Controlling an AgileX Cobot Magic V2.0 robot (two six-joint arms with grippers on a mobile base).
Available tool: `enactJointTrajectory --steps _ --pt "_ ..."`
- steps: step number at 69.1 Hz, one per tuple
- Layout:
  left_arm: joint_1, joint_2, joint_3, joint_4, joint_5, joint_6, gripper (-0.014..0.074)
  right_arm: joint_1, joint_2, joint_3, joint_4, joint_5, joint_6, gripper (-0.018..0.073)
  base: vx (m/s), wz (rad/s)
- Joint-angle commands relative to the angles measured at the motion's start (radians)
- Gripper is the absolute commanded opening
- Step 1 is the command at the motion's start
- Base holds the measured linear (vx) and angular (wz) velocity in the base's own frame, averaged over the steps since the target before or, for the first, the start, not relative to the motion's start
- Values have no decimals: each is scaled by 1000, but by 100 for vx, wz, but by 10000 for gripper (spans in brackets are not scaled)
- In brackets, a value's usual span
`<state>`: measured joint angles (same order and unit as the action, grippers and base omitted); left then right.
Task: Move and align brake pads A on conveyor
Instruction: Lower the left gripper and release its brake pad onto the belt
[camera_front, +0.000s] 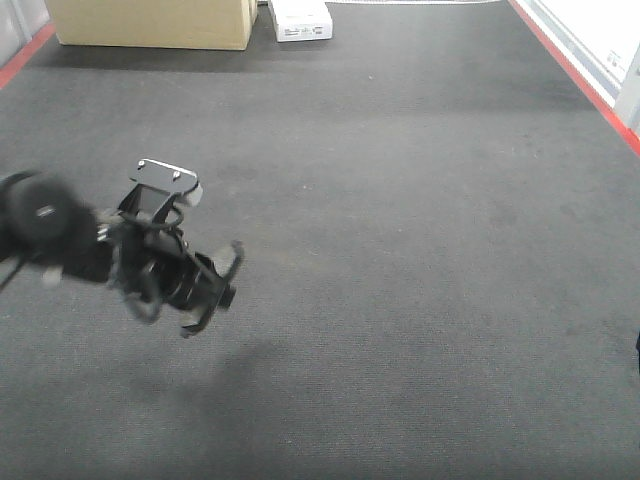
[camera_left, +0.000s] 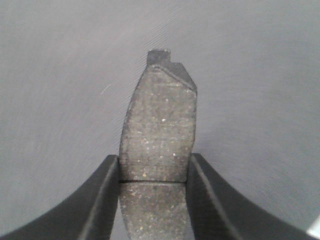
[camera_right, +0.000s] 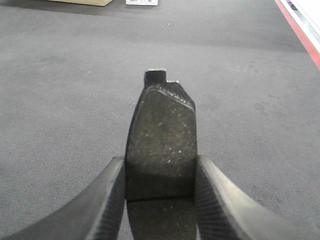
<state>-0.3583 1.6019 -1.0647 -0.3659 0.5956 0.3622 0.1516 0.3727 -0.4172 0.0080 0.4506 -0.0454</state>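
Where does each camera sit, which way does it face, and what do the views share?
Exterior front-facing: high at the near end, looking down over the conveyor; left gripper shows.
Left wrist: behind the left gripper, looking along its fingers at the clamped left brake pad.
Right wrist: behind the right gripper, likewise framing the right brake pad over the conveyor.
Shared: exterior and right-wrist views both show the cardboard box and red edge strip.
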Motion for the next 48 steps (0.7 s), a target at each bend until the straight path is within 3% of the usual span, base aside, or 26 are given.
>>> enactJointTrajectory --steps 1,6,11,14,48 --pt "-5 35 -125 229 65 -362 57 -1 4 -32 -8 -94 -6 77 0 0" --pt "-5 88 -194 336 133 -551 59 -1 4 -32 -8 -94 -6 77 0 0" --pt "-3 135 -246 366 164 -707 60 -1 4 -32 -8 -94 -6 77 0 0" --pt "-3 155 -268 366 171 -747 60 -1 4 -32 -8 -94 -6 77 0 0" --pt "-2 286 -304 366 158 -746 88 -1 4 -32 -8 -94 -6 77 0 0"
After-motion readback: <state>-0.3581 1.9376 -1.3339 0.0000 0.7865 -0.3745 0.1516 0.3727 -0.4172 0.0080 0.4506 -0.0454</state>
